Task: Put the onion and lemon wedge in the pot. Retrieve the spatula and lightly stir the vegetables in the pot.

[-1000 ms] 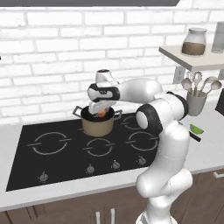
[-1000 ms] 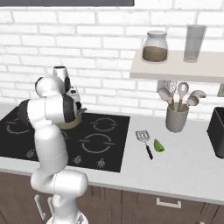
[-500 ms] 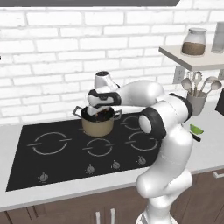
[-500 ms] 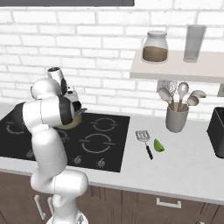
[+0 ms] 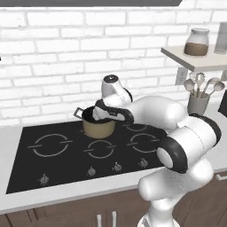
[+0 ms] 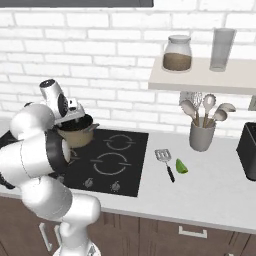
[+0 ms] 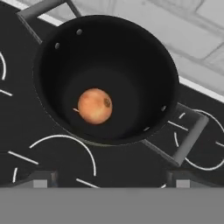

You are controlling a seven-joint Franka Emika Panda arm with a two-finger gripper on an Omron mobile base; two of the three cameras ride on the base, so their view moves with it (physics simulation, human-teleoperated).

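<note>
One pot (image 5: 98, 127) on the hob's (image 6: 117, 165) back burner; one onion (image 7: 94, 106) on its dark floor. One lemon wedge (image 6: 181, 166) and one spatula (image 6: 165, 161) side by side on the worktop (image 6: 210, 192) right of the hob. Gripper (image 7: 111, 179) directly above the pot, pointing down, fingers spread wide, empty.

Kitchen (cooktop (image 5: 66, 150), brick backsplash (image 5: 57, 53))

Onion (image 7: 95, 106) in pot (image 7: 144, 52) (on its side)
</note>
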